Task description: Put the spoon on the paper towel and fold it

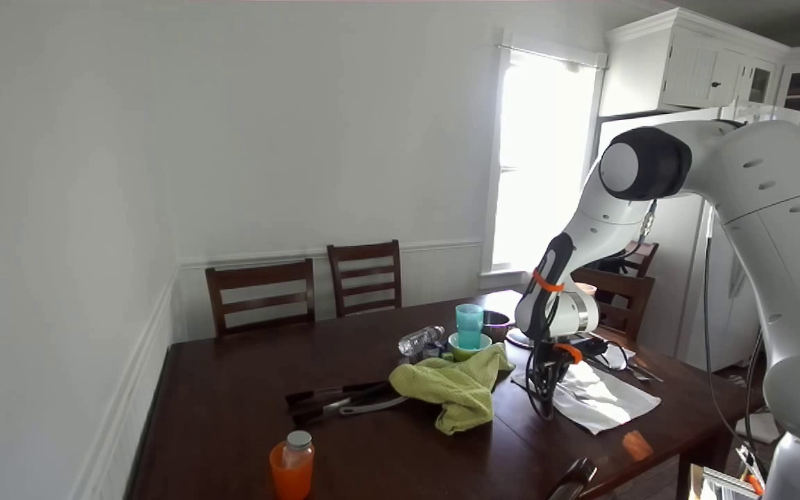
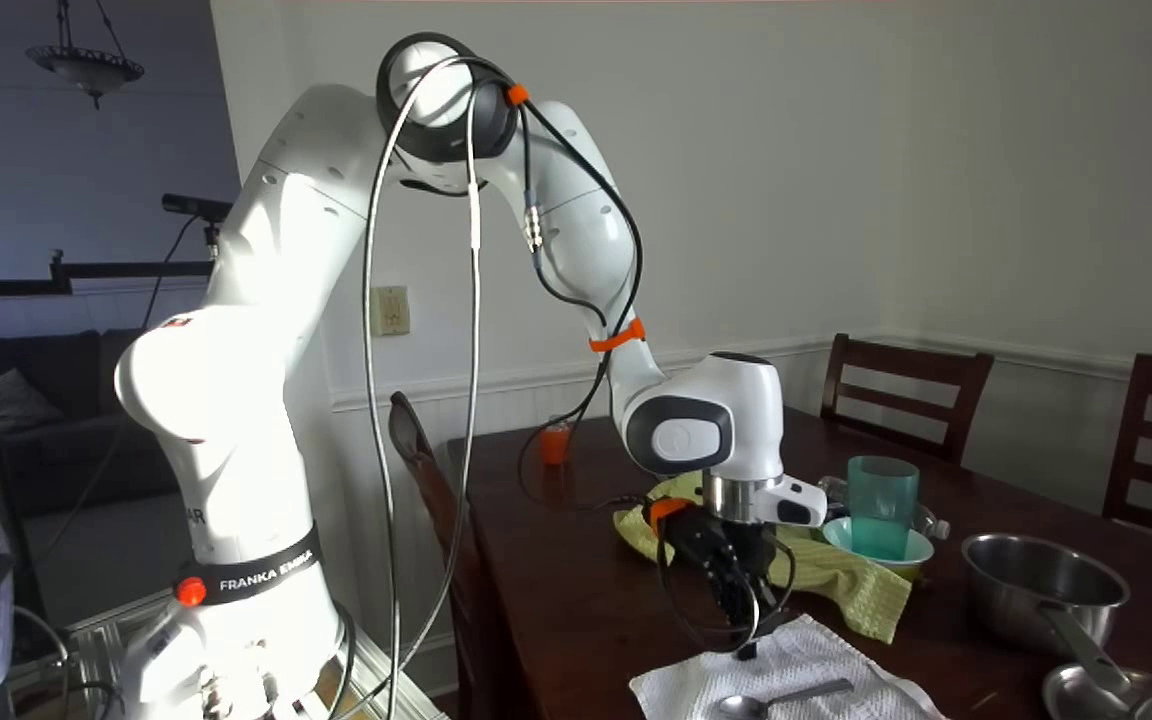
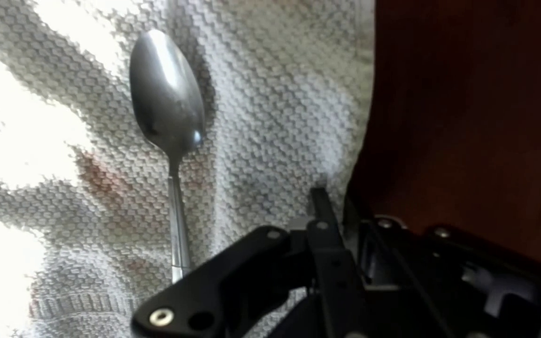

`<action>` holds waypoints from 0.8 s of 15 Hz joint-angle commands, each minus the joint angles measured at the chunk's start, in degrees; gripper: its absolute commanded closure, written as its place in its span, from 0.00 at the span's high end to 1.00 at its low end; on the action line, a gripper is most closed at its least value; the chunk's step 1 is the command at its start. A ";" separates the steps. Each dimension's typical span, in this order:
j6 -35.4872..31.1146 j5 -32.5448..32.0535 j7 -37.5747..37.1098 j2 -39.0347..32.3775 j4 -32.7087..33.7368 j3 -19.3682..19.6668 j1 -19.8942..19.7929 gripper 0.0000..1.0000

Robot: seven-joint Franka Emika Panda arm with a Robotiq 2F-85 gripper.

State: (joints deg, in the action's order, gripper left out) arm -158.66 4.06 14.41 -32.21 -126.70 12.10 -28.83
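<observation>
Wrist view, lower right: gripper (image 3: pixel 338 203), fingers narrow, seemingly pinching the white towel (image 3: pixel 275 117) by its shadowed edge, presumably to fold it over the spoon (image 3: pixel 169 112), upper left.

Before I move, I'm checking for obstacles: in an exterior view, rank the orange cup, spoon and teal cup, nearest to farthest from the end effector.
From the end effector, in an exterior view:
1. Spoon: just below, on the white towel.
2. Teal cup: to the right, standing in the bowl.
3. Orange cup: left, far along the table.
</observation>
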 commanded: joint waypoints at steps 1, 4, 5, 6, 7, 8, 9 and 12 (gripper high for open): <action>0.02 -0.59 0.55 1.46 -0.67 0.67 -0.81 0.00; -0.41 -0.89 0.48 2.29 -0.56 1.49 -0.78 0.01; -0.56 -0.97 0.51 2.57 -0.52 1.71 -0.76 0.01; -0.53 -0.98 0.57 2.91 -0.48 1.84 -0.80 0.01; -0.67 -1.10 0.45 3.29 -0.60 2.14 -0.64 0.01; -0.64 -1.15 0.66 3.65 -0.55 2.25 -0.72 0.01; -0.63 -1.26 0.85 3.99 -0.54 2.42 -0.76 0.01; -1.26 -1.88 1.26 4.54 -0.66 3.43 -0.78 0.01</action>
State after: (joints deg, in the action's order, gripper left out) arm -159.12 3.96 14.69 -29.23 -126.50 14.63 -29.08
